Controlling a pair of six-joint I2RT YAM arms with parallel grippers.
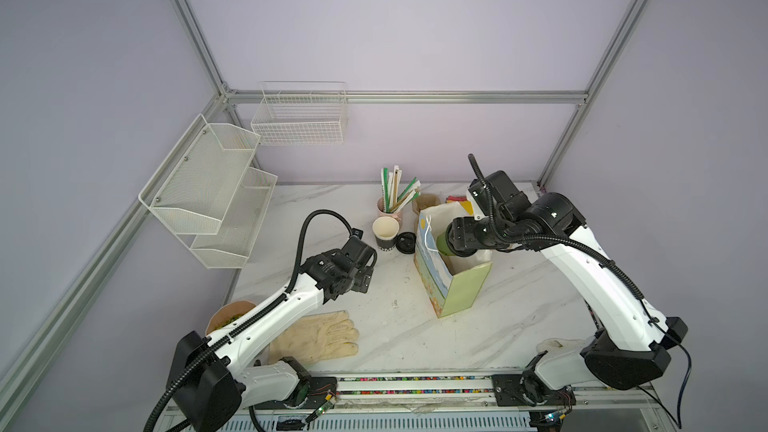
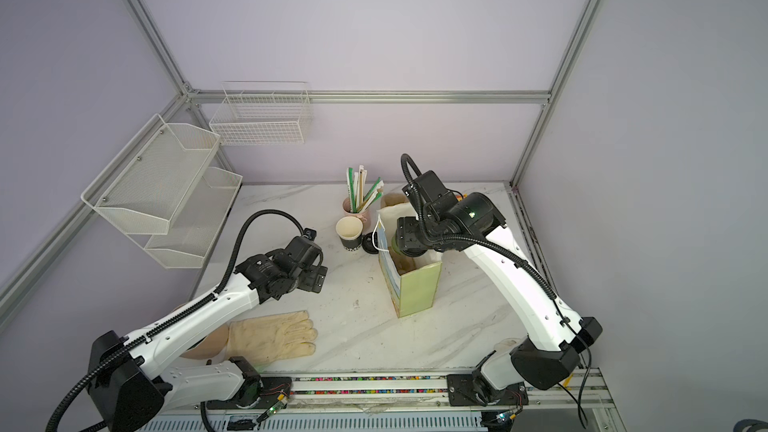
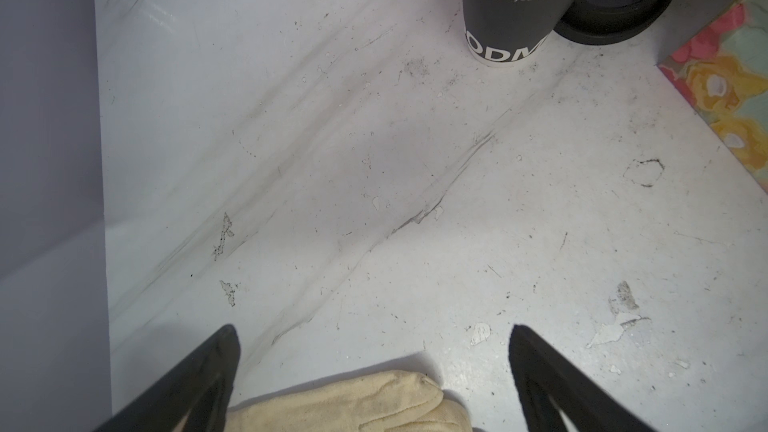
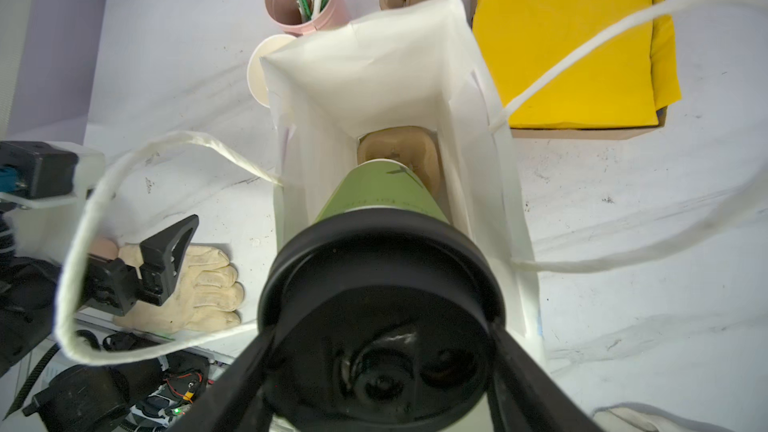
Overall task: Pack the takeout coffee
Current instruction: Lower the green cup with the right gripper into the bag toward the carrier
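Snugly, right hand (image 4: 380, 338) around takeout coffee (image 4: 380, 193)

The left gripper (image 3: 372, 330) hangs over the scuffed table (image 3: 291, 160), fingers spread wide, with a glove (image 3: 345, 403) lying between them. Farther off stands a black cup (image 3: 515, 14), with a lid (image 3: 623, 6) just beside it and a flowery bag (image 3: 731, 89) corner nearby.

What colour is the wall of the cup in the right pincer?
The takeout coffee has a light green wall; the right wrist view shows it best.

In a top view you see only a sliver of coffee cup (image 1: 441, 244); bag (image 1: 465, 289) and right arm (image 1: 482, 234) hide the rest.
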